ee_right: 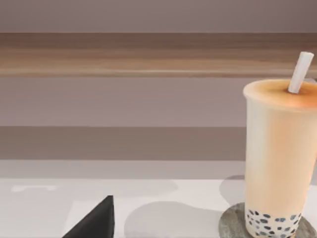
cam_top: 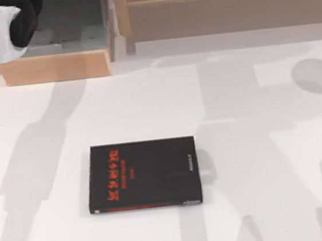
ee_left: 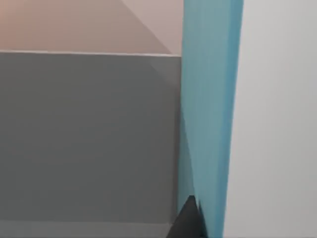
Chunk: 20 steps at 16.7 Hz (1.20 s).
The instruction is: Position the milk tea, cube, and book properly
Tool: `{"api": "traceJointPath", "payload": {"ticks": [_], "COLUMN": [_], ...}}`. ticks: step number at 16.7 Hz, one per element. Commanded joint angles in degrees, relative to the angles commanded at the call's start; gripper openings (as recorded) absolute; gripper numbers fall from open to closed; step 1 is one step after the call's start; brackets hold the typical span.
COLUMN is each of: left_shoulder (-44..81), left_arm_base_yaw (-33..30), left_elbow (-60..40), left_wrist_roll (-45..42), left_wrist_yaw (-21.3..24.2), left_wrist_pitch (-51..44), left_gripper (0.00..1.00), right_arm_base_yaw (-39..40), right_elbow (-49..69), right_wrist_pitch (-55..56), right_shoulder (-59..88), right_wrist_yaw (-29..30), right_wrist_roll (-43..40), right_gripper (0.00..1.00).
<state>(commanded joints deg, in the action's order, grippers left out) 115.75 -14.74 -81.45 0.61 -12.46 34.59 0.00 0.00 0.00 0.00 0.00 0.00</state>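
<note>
The book [cam_top: 143, 174] lies flat in the middle of the table, black cover with red characters facing up. The milk tea [ee_right: 280, 158], a pale orange cup with a white straw and dark pearls at the bottom, stands upright on a grey round coaster [ee_right: 233, 225]. A dark part of my right gripper [ee_right: 96, 223] shows low down, well apart from the cup. My left arm [cam_top: 1, 28] is at the far left over a wooden box. A dark part of my left gripper [ee_left: 188, 223] sits by a teal upright slab [ee_left: 210, 114]. The cube is out of view.
The wooden box [cam_top: 57, 68] with a grey inside stands at the back left. A long wooden shelf [cam_top: 224, 4] runs along the back right. Arm shadows fall across the white table [cam_top: 267, 144] around the book.
</note>
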Motion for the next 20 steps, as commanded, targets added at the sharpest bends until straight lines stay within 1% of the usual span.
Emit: {"api": "traceJointPath", "payload": {"ticks": [2,8,15,20], "left_shoulder": [-1.81,-9.71,-3.08,-2.74], "left_arm_base_yaw": [0.22,-1.8,-0.36,-0.6], "left_elbow": [0.57,2.84,1.62,1.74], "left_wrist_roll": [-1.15,-5.38,-0.32,-0.09], "left_wrist_yaw": [-0.2,-0.38,-0.37,-0.32], "left_wrist_pitch": [1.14,4.24,-0.93,-1.14], "left_gripper": [0.0,0.0,0.0,0.0], "right_arm_base_yaw": [0.0,0.0,0.0,0.0], "right_elbow": [0.0,0.0,0.0,0.0], "right_wrist_pitch": [0.0,0.0,0.0,0.0], "right_shoulder": [0.0,0.0,0.0,0.0], "right_wrist_yaw": [0.0,0.0,0.0,0.0], "right_wrist_roll": [0.0,0.0,0.0,0.0], "right_gripper": [1.0,1.0,1.0,1.0]}}
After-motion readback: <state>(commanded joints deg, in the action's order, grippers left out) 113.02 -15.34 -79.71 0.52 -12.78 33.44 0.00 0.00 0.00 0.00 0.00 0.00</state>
